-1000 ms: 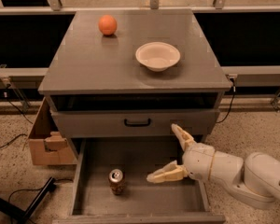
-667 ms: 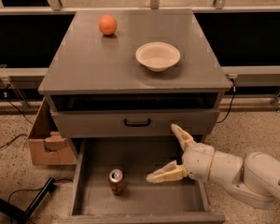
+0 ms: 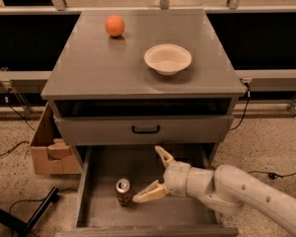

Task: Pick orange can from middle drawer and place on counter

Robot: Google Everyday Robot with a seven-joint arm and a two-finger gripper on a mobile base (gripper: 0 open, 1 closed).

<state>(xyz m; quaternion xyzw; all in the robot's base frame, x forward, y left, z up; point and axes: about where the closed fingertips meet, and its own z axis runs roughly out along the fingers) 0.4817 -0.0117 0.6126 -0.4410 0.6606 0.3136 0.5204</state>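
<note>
The orange can [image 3: 123, 192] stands upright on the grey floor of the pulled-out middle drawer [image 3: 187, 212], towards its left front. My gripper [image 3: 155, 176] reaches into the drawer from the right, just right of the can. Its fingers are spread wide; the lower fingertip [image 3: 139, 197] is almost at the can's side, the upper fingertip [image 3: 161, 152] points up near the drawer front. It holds nothing. The counter [image 3: 103, 68] is the grey cabinet top above.
A white bowl [image 3: 167, 59] and a round orange fruit [image 3: 115, 25] sit on the counter. A closed drawer front with a black handle [image 3: 145, 129] is above the open drawer. A cardboard box [image 3: 49, 149] stands left of the cabinet; cables lie on the floor.
My gripper has moved a little to the left, bringing its lower fingertip close to the can. The can has not moved.
</note>
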